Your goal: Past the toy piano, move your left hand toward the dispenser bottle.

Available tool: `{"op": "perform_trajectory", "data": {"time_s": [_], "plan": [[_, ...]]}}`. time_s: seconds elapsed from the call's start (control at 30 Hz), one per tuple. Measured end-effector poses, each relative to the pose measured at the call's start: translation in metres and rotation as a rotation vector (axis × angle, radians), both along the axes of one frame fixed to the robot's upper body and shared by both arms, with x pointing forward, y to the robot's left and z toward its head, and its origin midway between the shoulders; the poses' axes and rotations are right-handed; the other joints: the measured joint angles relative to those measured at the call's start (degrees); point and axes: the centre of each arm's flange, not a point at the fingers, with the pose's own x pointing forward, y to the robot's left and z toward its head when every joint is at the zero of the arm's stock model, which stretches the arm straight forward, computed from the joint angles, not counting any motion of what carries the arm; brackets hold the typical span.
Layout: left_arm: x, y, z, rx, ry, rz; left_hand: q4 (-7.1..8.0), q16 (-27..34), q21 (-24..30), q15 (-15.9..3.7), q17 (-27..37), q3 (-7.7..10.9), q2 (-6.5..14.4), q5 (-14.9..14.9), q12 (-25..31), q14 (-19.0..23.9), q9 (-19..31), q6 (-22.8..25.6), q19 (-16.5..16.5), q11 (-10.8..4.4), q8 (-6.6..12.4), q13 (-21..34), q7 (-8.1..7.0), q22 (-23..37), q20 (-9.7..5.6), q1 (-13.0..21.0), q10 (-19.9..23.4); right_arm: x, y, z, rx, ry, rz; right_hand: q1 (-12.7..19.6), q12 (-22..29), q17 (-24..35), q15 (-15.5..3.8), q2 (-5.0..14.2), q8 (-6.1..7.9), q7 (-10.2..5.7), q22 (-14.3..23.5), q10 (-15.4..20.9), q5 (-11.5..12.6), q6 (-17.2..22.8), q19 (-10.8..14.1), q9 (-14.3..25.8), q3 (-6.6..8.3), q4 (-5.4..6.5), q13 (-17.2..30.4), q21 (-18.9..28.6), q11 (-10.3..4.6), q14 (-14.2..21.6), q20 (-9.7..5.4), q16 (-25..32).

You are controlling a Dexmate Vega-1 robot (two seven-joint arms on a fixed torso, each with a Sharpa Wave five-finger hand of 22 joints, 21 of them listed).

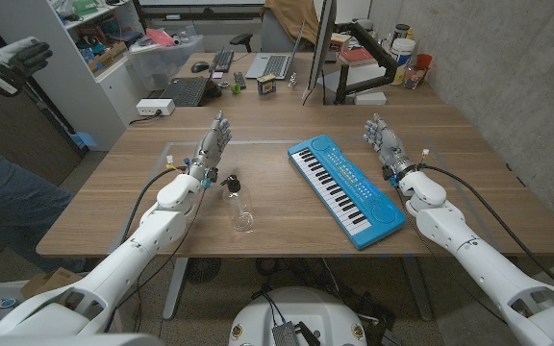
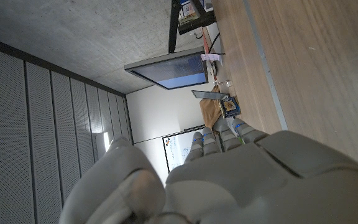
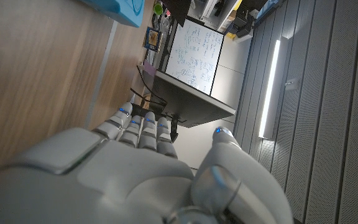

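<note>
Left hand (image 1: 213, 142) was held above the wooden table (image 1: 277, 221), fingers straight & apart, holding nothing. Clear dispenser bottle (image 1: 239, 205) stood upright just beside that forearm, black pump on top. Blue toy piano (image 1: 345, 188) sat betw. bottle & right hand (image 1: 384, 142), which was also spread, empty

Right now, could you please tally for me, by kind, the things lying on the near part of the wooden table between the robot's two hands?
Toy piano, blue: 1
Dispenser bottle, clear with a black pump top, standing upright: 1
Total: 2
The left hand and right hand both hold nothing.
</note>
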Motion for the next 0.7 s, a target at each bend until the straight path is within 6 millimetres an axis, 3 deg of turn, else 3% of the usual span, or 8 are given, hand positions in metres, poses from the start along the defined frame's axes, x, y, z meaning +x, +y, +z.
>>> {"op": "perform_trajectory", "data": {"time_s": [0.7], "plan": [[0.0004, -0.0023, -0.0018, 0.015, 0.015, -0.006, -0.01, 0.25, 0.0, -0.01, -0.01, 0.0, 0.11, 0.0, 0.0, 0.02, -0.01, 0.01, 0.01, -0.01, 0.0, 0.0, -0.01, -0.01, 0.01, 0.11, 0.01, 0.0028, -0.003, 0.0009, -0.005, -0.003, -0.001, 0.45, 0.0, -0.01, -0.01, 0.45, 0.0, -0.18, -0.01, -0.01, -0.01, 0.17, 0.31, 0.26, 0.0, 0.0, -0.01, 0.0, -0.01, 0.0, 0.32, 0.0]]}}
